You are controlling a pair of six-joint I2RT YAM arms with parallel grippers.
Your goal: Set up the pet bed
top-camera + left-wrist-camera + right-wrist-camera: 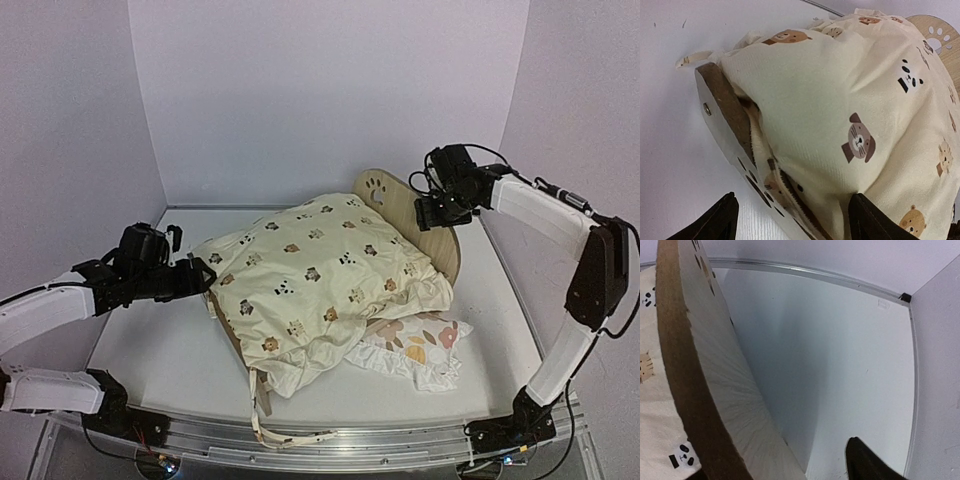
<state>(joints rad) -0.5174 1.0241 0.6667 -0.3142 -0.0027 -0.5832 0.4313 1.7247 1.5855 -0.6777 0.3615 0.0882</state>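
Pet bed [440, 250] stands mid-bench [150, 350], smothered by cream cushion [320, 270] | my left end effector [203, 277] is spread wide astride the footboard [725, 115] edge, gripping nothing | right end effector [437, 212] sits at the headboard [385, 195] rim; it is spread wide too.

Cushion [320, 270] hides most of the pet bed [388, 198].

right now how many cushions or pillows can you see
2: the cream animal-print cushion draped over the bed, and the floral pillow on the table beside it, partly under the cushion. Others may be hidden beneath.
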